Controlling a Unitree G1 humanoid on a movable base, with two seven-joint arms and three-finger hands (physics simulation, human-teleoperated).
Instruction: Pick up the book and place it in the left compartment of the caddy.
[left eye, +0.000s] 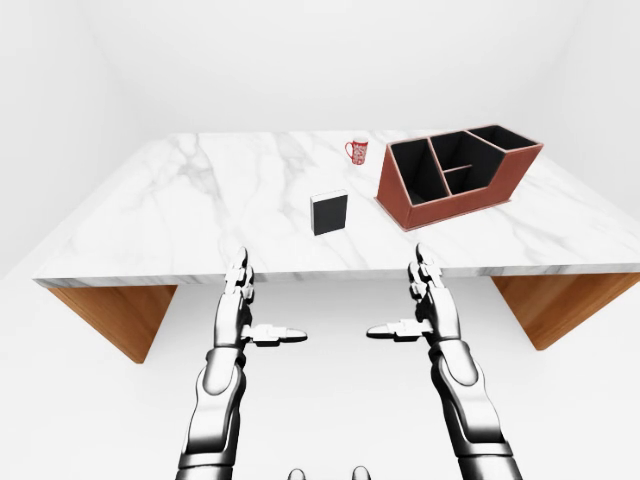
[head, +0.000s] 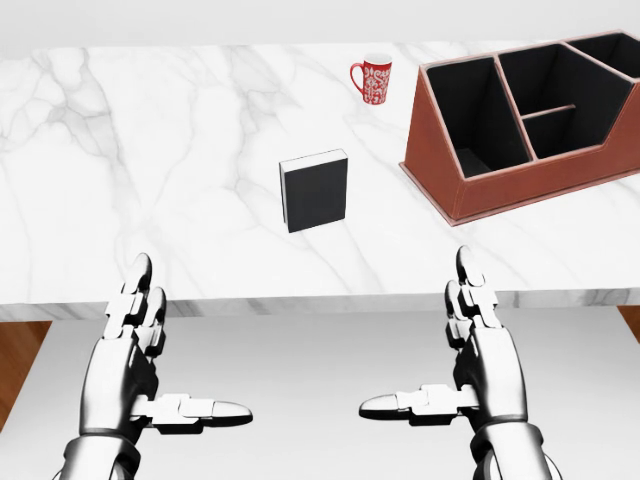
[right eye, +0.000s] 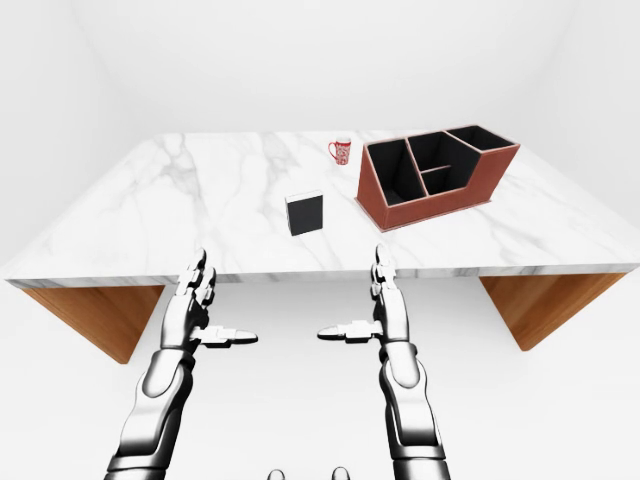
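Marble table (head: 120, 150) spans the head view, its near edge just above both hands. On it: red patterned mug (head: 373, 78) near the top, upright, handle to view-left; caddy (head: 540, 185) at right, red-brown outside, black inside, touching nothing. The caddy has a long left compartment (head: 468, 115) and smaller ones to its right, all showing only black lining. Its sloped wall faces view-left.

Book (head: 314, 190) is black with a pale page edge, near the table's middle, apart from mug and caddy. It looks upright, cover toward the camera, though I can't tell for certain. The mug is up and right of it; the caddy's left compartment is to its right, with bare marble between. Nothing sits between book and hands except the table edge.

Left hand (head: 140, 350) is low at view-left, off the table, fingers straight and spread, thumb pointing inward, holding nothing. Right hand (head: 475, 345) mirrors it at view-right, also splayed and empty. The book lies above and between them, well apart from both and slightly nearer the left hand's side of centre.

Eye views show wooden table supports (left eye: 110, 315) under each end and white floor and walls around.
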